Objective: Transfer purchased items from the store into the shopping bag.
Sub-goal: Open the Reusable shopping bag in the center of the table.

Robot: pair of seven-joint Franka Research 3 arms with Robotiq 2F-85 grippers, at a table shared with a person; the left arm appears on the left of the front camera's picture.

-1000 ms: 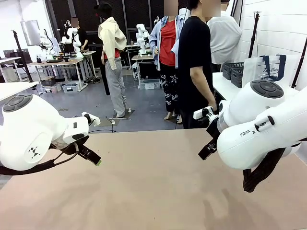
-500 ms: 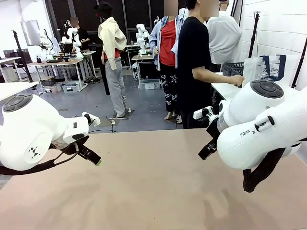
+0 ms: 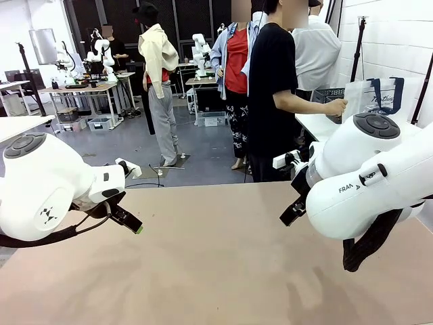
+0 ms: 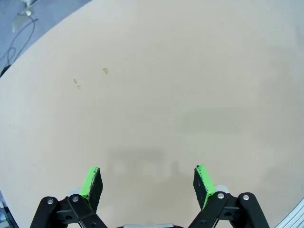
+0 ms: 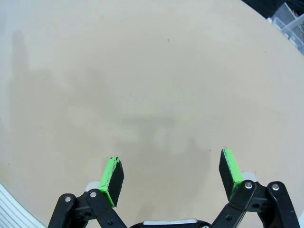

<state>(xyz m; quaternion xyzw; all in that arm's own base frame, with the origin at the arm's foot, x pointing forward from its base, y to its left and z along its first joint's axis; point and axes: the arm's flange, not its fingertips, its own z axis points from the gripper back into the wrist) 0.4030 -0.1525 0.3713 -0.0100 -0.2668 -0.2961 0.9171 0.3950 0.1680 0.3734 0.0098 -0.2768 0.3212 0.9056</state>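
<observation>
My left claw (image 4: 147,170) and right claw (image 5: 170,157): both spread wide, gripping nothing. Green rubbery pads (image 4: 91,180) on black hinged fingers. Both hang over desk (image 3: 216,257), matte tan, smooth. Shopping bag (image 3: 371,95), translucent white plastic with navy strap handles, stands on white side table (image 3: 312,126), far right. Person's hand (image 3: 336,107) at its left edge. Dark mesh basket (image 3: 323,94) just behind that forearm.

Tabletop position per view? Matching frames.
Front view: table across the lower half, between the two arms.
Left wrist view: table beneath the open left hand, edge curving upper left.
Right wrist view: table beneath the open right hand, edge at top right.
Shared landmark: the table's edge.
</observation>
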